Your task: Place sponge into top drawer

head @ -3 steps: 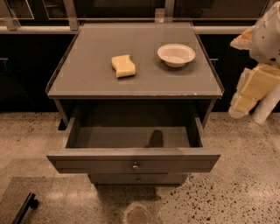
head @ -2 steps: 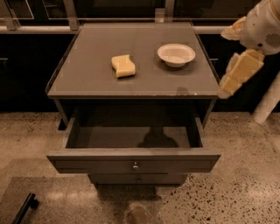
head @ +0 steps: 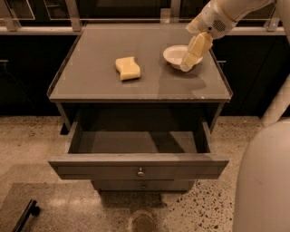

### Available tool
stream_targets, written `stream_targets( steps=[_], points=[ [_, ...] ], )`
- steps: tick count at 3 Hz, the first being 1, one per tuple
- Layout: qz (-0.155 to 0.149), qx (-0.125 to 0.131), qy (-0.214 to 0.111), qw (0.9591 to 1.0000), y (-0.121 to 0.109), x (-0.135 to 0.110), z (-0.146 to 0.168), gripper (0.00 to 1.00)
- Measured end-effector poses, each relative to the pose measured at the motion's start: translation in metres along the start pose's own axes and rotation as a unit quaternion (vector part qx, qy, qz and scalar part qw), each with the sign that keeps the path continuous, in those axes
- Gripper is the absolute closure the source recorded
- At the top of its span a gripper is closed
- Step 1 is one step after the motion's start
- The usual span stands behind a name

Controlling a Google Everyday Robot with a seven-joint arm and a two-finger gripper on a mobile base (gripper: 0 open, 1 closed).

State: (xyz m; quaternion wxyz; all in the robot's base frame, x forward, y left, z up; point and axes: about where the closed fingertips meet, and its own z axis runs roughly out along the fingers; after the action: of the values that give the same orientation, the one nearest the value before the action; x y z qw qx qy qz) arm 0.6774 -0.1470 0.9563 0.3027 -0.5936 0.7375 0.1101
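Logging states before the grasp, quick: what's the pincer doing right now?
Pincer: fully open; it hangs over the white bowl, apart from the sponge on the tabletop.

Kitchen area — speckled floor [head: 27, 145], gripper [head: 186, 67] by bowl [head: 173, 53]

End effector [head: 186, 66] over bowl [head: 174, 54], hides its rt side; arm [head: 233, 10] cut off by top edge.

Sponge [head: 128, 68] lying on the tabletop [head: 90, 72]. Right of the sponge, apart from it, a bowl [head: 173, 54]; farther right of the sponge, over that bowl's right edge, the gripper [head: 186, 66]. Before and below the sponge, the top drawer [head: 136, 142] pulled open; lower still, a second drawer front [head: 113, 185].
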Motion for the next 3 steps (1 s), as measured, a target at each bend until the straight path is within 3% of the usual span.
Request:
stream_targets(
  steps=[1,2,3],
  points=[
    [-0.003,0.008,-0.005,1.0,-0.007,-0.004,-0.002,0.0],
    [0.015,0.03,-0.022,0.9992,-0.011,-0.002,-0.004,0.0],
    [0.061,0.059,-0.076,0.9935,-0.029,0.001,0.01,0.0]
  ],
)
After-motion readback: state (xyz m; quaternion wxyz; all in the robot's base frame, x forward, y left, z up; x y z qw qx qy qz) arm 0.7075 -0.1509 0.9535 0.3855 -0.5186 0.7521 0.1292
